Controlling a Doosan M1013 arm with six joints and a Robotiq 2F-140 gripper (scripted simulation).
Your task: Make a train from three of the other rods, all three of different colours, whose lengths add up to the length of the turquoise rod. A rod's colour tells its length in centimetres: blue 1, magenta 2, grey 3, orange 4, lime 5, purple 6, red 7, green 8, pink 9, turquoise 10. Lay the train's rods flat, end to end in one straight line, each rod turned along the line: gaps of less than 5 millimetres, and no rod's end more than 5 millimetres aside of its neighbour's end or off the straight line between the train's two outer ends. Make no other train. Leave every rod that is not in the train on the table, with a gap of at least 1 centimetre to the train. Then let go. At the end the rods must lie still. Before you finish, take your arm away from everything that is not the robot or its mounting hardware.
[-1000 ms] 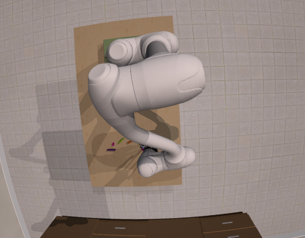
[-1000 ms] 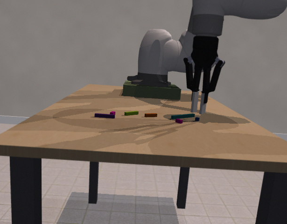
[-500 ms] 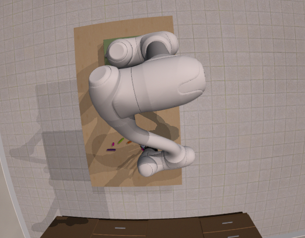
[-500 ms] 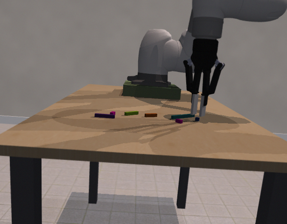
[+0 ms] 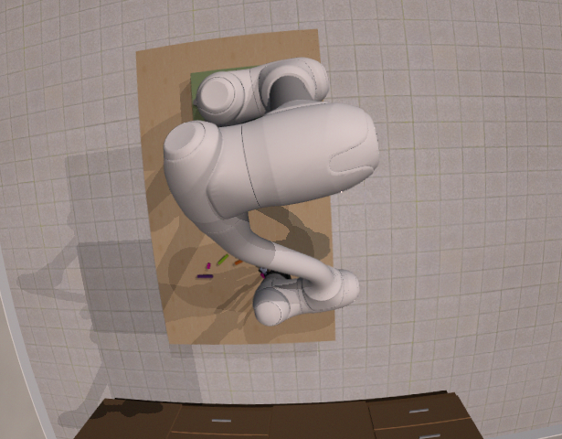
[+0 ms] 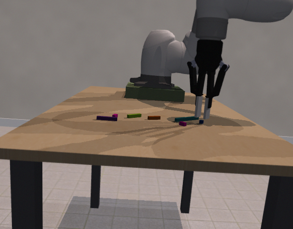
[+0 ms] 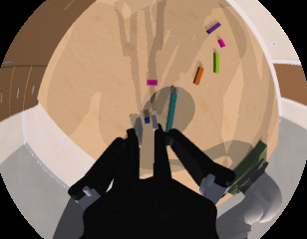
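Note:
My gripper (image 6: pixel 202 116) (image 7: pixel 147 122) points down above the table, its fingers a little apart, nothing between them. The small blue rod (image 6: pixel 201 121) (image 7: pixel 147 119) lies below, near the fingertips. The turquoise rod (image 6: pixel 186 119) (image 7: pixel 171 111) lies beside it. One magenta rod (image 6: pixel 182 123) (image 7: pixel 152 82) lies near these two. The orange rod (image 5: pixel 238 262) (image 6: pixel 154 117) (image 7: pixel 198 76), lime rod (image 5: pixel 222 259) (image 6: pixel 134 115) (image 7: pixel 216 63), second magenta rod (image 5: pixel 208 265) (image 6: pixel 115 115) (image 7: pixel 221 43) and purple rod (image 5: pixel 205 276) (image 6: pixel 106 118) (image 7: pixel 213 28) lie apart, variously turned. The arm hides the turquoise and blue rods in the top view.
The wooden table (image 5: pixel 176 326) (image 6: pixel 92 145) carries the green robot base (image 6: pixel 155 93) (image 7: pixel 248 164) at its far end. The arm (image 5: pixel 290 160) reaches over the table, and its shadows fall across the rods' area. Brown cabinets (image 5: pixel 318 420) stand beyond the table.

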